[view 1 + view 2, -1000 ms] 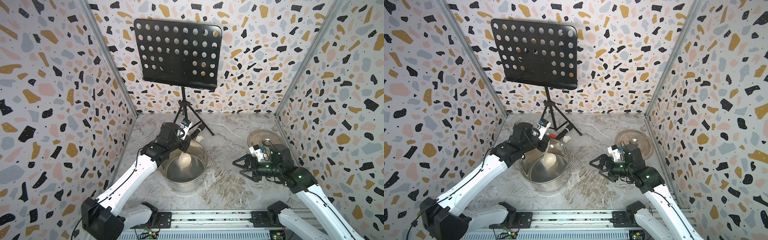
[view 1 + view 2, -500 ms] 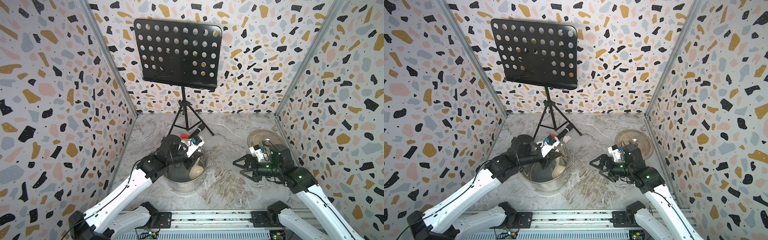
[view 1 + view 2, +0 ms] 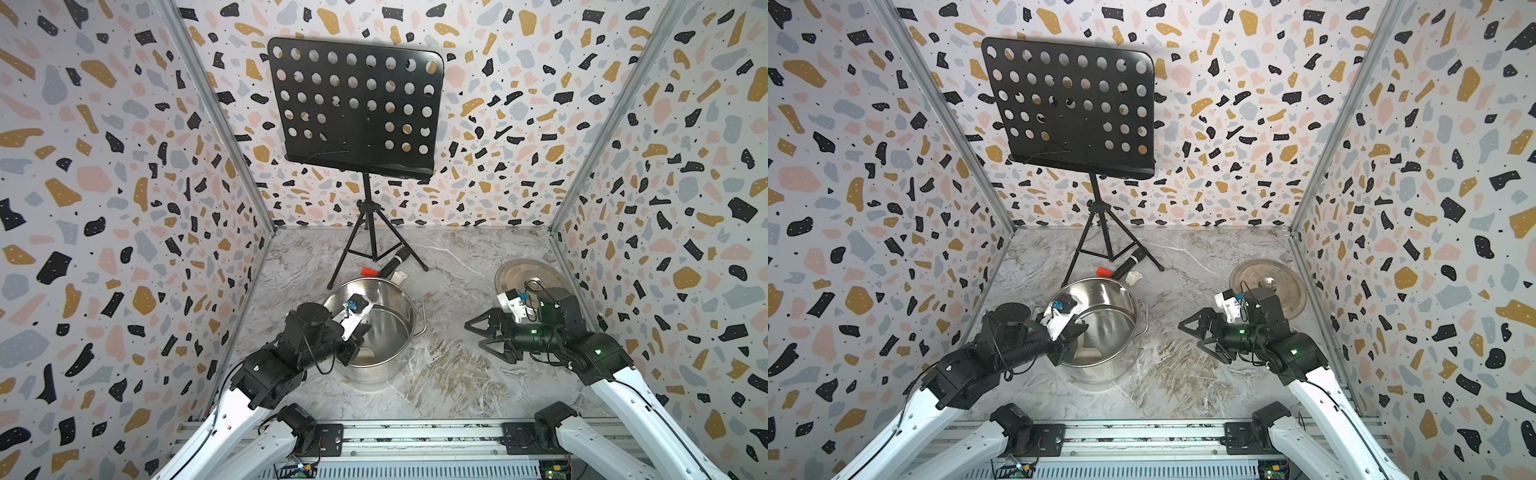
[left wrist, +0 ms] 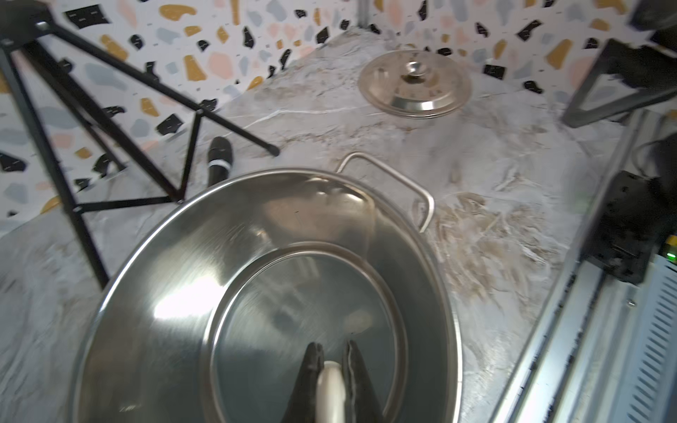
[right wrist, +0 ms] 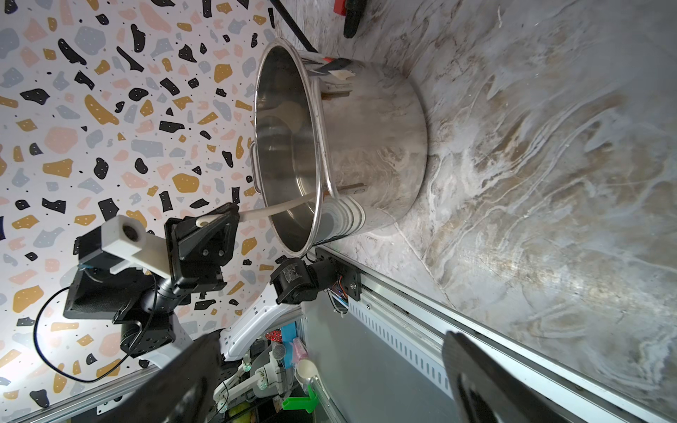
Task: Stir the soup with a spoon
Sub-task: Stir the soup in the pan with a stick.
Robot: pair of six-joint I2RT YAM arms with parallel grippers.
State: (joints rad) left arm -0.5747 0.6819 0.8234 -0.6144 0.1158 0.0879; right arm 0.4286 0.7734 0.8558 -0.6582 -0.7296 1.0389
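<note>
one end effector does the work: my left end effector (image 5: pixel 214 225) is clenched on the spoon (image 5: pixel 278 209) handle over the pot (image 3: pixel 390 303) near rim, with the bowl down inside. stirring is under way, i judge; next i'd sweep on around without knocking the rim. right end effector (image 3: pixel 473 336) hangs released, well apart from the pot. a second ago the left sat at the pot's far rim; the right hasn't moved.
</note>
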